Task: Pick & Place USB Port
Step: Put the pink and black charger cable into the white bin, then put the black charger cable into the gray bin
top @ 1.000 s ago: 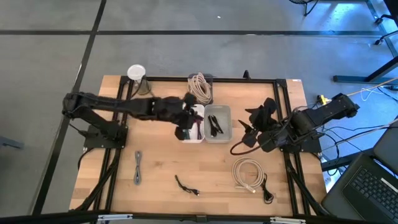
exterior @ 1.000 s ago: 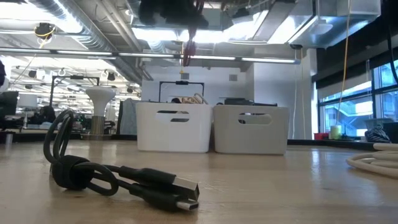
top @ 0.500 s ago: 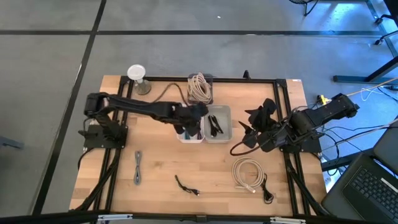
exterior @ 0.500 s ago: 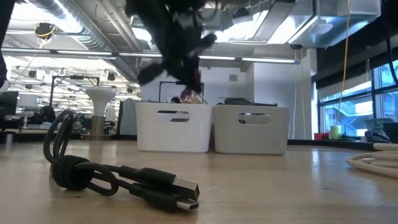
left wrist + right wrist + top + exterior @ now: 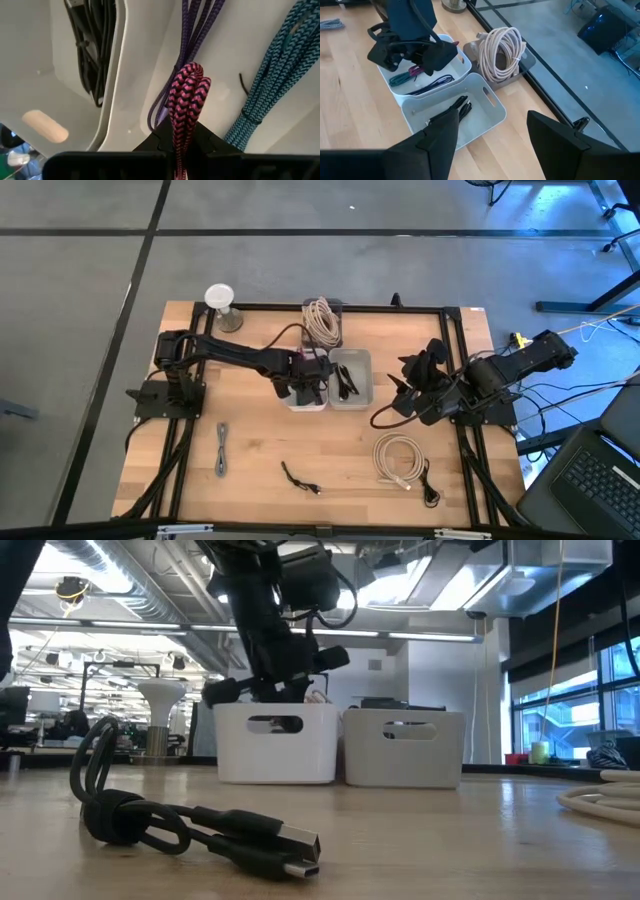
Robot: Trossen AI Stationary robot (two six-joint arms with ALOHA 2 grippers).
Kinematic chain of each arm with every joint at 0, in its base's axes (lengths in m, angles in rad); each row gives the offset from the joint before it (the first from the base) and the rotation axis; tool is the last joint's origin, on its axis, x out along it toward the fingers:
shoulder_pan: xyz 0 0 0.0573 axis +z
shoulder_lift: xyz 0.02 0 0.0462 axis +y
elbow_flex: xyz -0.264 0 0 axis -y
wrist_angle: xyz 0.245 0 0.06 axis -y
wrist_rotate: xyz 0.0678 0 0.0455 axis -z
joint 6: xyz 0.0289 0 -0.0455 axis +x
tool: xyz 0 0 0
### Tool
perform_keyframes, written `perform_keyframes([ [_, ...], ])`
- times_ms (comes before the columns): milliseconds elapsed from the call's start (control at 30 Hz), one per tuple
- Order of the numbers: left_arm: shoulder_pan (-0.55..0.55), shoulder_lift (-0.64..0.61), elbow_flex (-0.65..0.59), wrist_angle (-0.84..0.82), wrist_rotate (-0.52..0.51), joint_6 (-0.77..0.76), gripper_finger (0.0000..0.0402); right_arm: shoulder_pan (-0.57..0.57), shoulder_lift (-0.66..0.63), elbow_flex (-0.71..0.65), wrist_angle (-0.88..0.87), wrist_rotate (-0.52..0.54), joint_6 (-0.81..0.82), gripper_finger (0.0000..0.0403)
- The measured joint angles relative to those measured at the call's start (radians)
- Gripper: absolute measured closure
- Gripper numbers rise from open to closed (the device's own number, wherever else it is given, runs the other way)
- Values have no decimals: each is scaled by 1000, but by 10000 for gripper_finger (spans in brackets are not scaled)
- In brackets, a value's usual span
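left wrist view: left gripper [image 5: 182, 145] jaws clamped on the pink braided cable [image 5: 186, 100], lowered into the white bin [image 5: 306, 392] for release; right gripper [image 5: 490, 150] waits, jaws apart.

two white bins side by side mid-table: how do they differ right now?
Contents: the left bin holds coloured braided cables, teal, purple and a pink-black one; the right bin holds only a black cable.
Activity: the left claw is down inside the left bin, shut on the pink-black cable; nothing reaches into the right bin, and the right claw waits open off to its side.
Shared: both are white, handle-slotted and touching.
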State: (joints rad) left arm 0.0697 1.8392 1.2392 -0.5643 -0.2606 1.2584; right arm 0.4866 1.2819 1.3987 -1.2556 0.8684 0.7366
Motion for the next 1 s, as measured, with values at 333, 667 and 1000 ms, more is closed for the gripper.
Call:
perform_keyframes([
  [333, -6, 0, -1, 23, -2, -5, 345, 0, 0, 0, 1, -2, 17, 164],
  [667, -19, 0, -1, 29, -17, -30, 328, 0, 0, 0, 0, -8, 19, 164],
  [1000, -110, -221, -4, 38, -125, -227, 332, 0, 0, 0, -26, -21, 35, 164],
])
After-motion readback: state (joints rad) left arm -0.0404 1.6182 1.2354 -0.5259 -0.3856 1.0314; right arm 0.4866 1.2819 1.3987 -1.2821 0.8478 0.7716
